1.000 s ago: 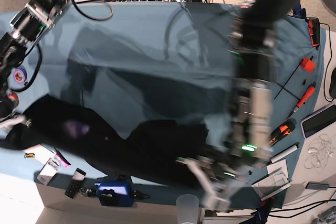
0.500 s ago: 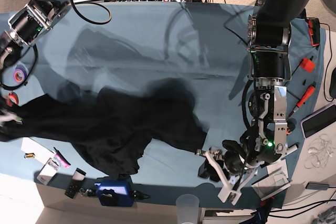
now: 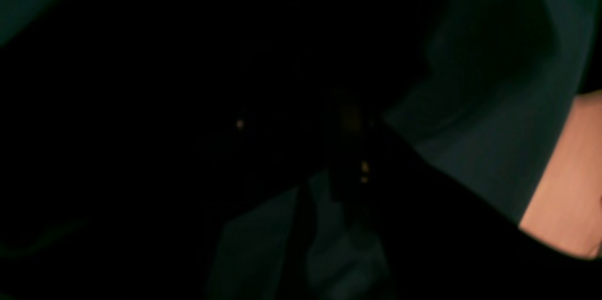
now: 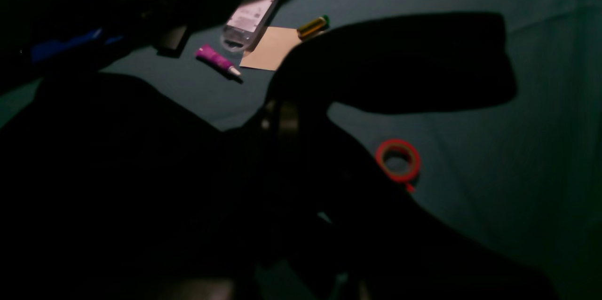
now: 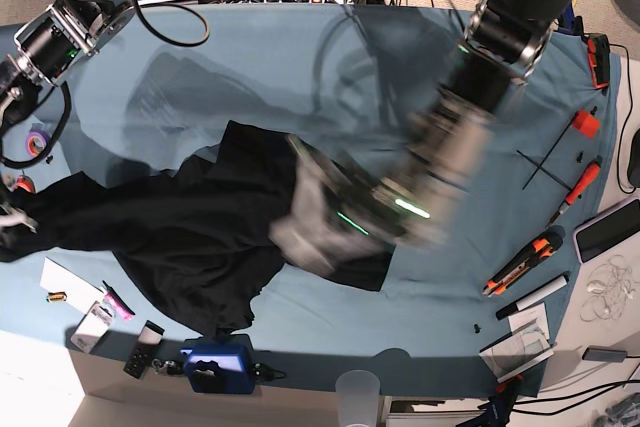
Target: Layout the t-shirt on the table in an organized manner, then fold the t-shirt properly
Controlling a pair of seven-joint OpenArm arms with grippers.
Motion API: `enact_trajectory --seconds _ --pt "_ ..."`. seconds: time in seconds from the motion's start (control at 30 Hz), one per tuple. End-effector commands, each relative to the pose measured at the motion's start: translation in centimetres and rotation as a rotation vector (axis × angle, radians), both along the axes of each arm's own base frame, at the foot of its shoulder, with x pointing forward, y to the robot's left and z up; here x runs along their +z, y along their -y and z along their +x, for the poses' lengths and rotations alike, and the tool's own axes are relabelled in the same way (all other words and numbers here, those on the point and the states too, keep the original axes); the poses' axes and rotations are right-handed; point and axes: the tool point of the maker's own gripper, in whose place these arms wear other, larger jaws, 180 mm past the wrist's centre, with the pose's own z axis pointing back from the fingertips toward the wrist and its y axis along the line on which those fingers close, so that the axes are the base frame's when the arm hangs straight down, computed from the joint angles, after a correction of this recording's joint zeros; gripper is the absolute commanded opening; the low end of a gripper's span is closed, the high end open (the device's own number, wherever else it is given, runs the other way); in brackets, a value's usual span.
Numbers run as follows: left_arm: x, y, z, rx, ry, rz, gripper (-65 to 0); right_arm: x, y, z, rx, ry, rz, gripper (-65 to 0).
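The black t-shirt (image 5: 190, 237) lies crumpled on the teal table (image 5: 300, 67), reaching from the left edge to the front middle. My right gripper (image 5: 8, 222) is at the far left edge, where the shirt's stretched end meets it. In the right wrist view black fabric (image 4: 117, 173) wraps the finger area. My left gripper (image 5: 300, 222) is a motion blur over the shirt's right half. The left wrist view is almost all dark fabric (image 3: 188, 79), with table cloth (image 3: 494, 126) at the right. No print or lettering shows.
A red tape roll (image 4: 397, 161) and a purple tape roll (image 5: 37, 142) lie at the left edge. A purple tube (image 4: 216, 60), a yellow battery (image 4: 312, 27) and a blue box (image 5: 215, 367) are at the front left. A cup (image 5: 358, 392) stands at the front. Orange-handled tools (image 5: 520, 267) lie at the right.
My left arm swung from the front right corner up and left onto the shirt. The shirt's top edge has spread farther back. My right gripper stays at the left edge.
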Motion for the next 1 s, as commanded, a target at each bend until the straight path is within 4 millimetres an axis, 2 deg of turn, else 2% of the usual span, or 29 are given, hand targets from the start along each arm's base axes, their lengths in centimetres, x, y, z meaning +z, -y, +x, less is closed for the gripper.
enact_trajectory --seconds 0.0,0.07,0.2,0.3,0.4,0.5,0.6,0.83,0.97 --pt "1.8 1.6 0.4 -0.03 0.056 -0.018 -39.0 2.6 0.4 0.5 0.007 0.063 -0.044 -65.0" --pt "1.8 3.8 -1.3 -0.094 0.061 -0.017 -35.8 2.5 0.2 0.7 0.015 0.059 -0.047 -65.0" --pt "3.0 8.3 -4.1 -0.189 0.068 -0.058 -30.3 2.4 0.2 0.7 0.016 0.055 -0.048 -65.0" --pt "3.3 10.0 -3.8 -0.151 0.15 -0.01 -28.0 2.3 0.4 0.6 0.007 0.04 -0.059 -65.0" --pt "3.3 10.1 -1.8 -0.056 0.309 0.063 -28.0 2.1 0.6 0.4 0.0 0.028 -0.067 -65.0" --pt "2.8 9.3 -0.9 0.008 0.36 0.14 -28.0 2.0 0.7 0.4 -0.005 0.021 -0.073 -65.0" --pt "1.9 8.9 -1.6 0.01 0.314 0.179 -28.0 2.1 0.7 0.4 -0.004 0.023 -0.072 -65.0" --pt "-0.4 9.7 -4.9 -0.003 0.216 0.132 -28.0 2.1 0.7 0.4 -0.004 0.024 -0.072 -65.0" --pt "-1.2 9.0 -4.3 0.123 0.256 0.131 -28.0 2.1 0.7 0.4 -0.004 0.023 -0.072 -65.0"
